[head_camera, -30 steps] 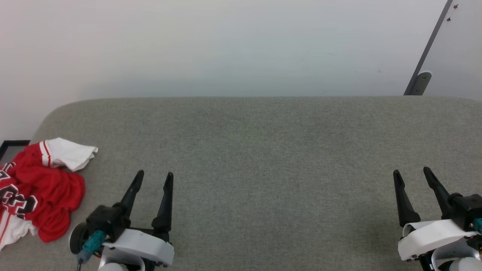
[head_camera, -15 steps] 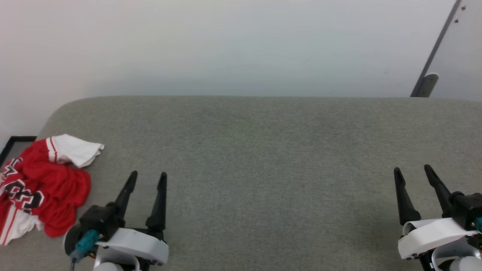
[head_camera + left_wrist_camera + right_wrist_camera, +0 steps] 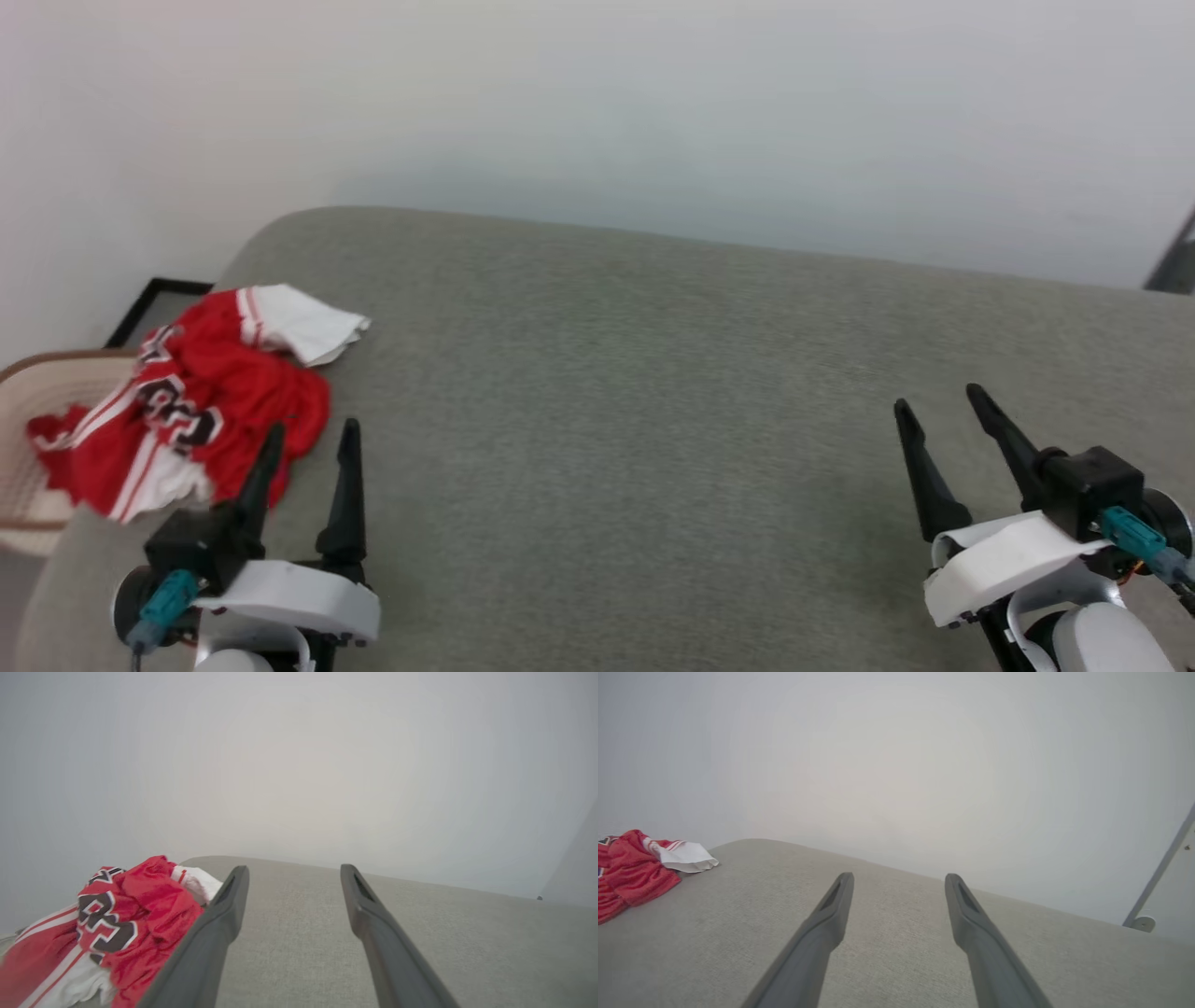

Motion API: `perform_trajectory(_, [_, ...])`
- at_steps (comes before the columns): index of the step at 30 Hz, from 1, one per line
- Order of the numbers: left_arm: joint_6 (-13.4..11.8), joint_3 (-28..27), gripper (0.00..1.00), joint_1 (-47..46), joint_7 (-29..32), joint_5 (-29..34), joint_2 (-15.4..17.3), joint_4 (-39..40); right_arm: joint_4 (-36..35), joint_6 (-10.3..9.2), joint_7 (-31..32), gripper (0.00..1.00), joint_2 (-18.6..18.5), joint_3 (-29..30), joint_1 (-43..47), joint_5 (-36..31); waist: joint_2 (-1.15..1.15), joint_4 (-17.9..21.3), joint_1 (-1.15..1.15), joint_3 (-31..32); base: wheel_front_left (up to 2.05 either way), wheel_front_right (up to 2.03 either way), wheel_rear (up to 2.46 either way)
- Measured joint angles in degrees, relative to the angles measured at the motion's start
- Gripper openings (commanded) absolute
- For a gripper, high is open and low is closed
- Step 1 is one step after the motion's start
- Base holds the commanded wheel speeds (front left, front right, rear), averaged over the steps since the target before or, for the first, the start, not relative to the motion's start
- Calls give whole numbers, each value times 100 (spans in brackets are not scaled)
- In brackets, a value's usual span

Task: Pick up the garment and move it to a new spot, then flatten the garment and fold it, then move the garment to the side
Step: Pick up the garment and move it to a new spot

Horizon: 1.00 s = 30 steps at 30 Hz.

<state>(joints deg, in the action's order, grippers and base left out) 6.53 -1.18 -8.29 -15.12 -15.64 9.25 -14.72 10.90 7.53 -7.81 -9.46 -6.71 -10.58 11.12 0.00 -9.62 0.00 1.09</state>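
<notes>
The garment (image 3: 196,401) is a crumpled red jersey with a white sleeve and black white-outlined numbers. It lies bunched at the left end of the grey padded table (image 3: 635,392), partly hanging over that edge. My left gripper (image 3: 313,434) stands open just right of it, its left fingertip in front of the red cloth, nothing between the fingers. The left wrist view has the garment (image 3: 117,919) to the left of the open left gripper (image 3: 292,870). My right gripper (image 3: 938,401) is open and empty at the lower right. From the right wrist, the garment (image 3: 640,868) lies far left of the right gripper (image 3: 899,877).
A pale woven basket (image 3: 37,448) sits off the table's left end, under the hanging cloth. A black frame (image 3: 159,299) lies on the floor behind it. A plain wall rises behind the table. A grey bracket (image 3: 1141,921) shows at the right.
The head camera has turned left, so the whole picture shifted right and the basket came into view. Both grippers stay open. The garment lies as before.
</notes>
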Motion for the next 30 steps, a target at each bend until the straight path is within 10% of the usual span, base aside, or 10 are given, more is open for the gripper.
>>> perform_trajectory(17, [-99,-291,100,157,0,18,-1,45,224,0,-78,100,-14,-261,-109,91,0,-1144,0,73,0,0,0])
perform_trajectory(30, [10,-365,100,-787,547,-471,559,-330,20,0,55,100,-198,-334,-370,90,0,-927,0,-323,0,0,0])
